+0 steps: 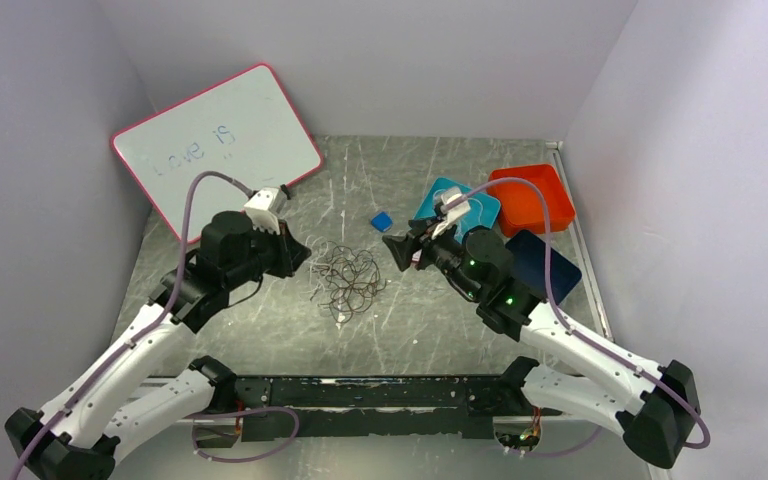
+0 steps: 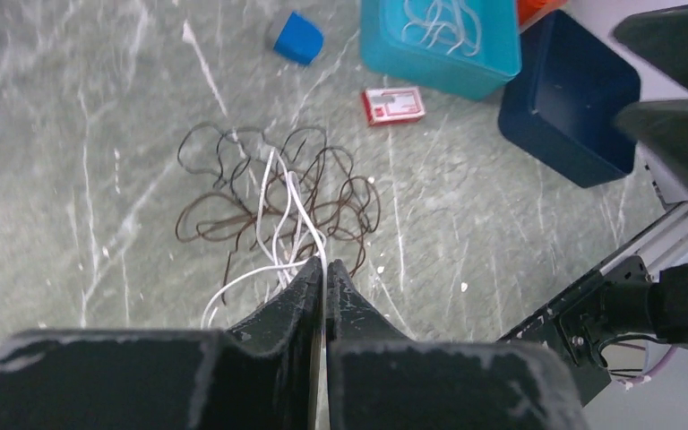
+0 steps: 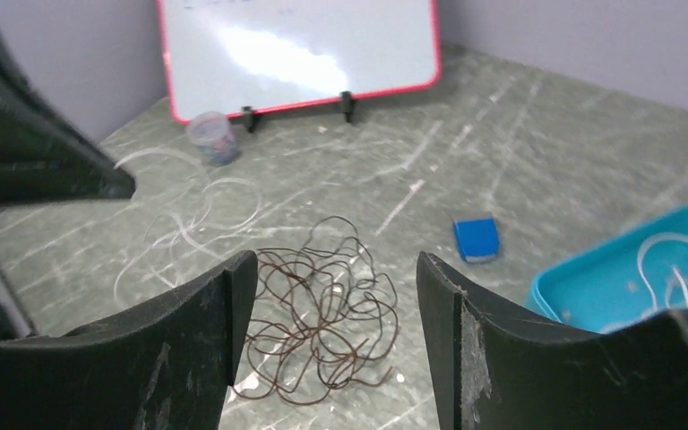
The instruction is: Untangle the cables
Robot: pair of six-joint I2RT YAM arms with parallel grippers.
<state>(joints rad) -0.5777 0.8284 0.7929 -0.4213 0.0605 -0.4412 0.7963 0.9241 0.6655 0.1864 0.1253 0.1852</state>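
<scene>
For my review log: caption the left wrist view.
Left gripper pinches white cables leading into the brown tangle.

We saw a scratched grey table (image 1: 430,322). The cables (image 1: 348,277) lay tangled on it between the left gripper (image 1: 306,262) and the right gripper (image 1: 394,251). A blue block (image 1: 381,221) sat just beyond the right gripper, and the teal tray (image 1: 426,207), orange tray (image 1: 532,200) and dark blue tray (image 1: 552,266) behind it. A whiteboard (image 1: 218,140) stood beyond the left gripper.
</scene>
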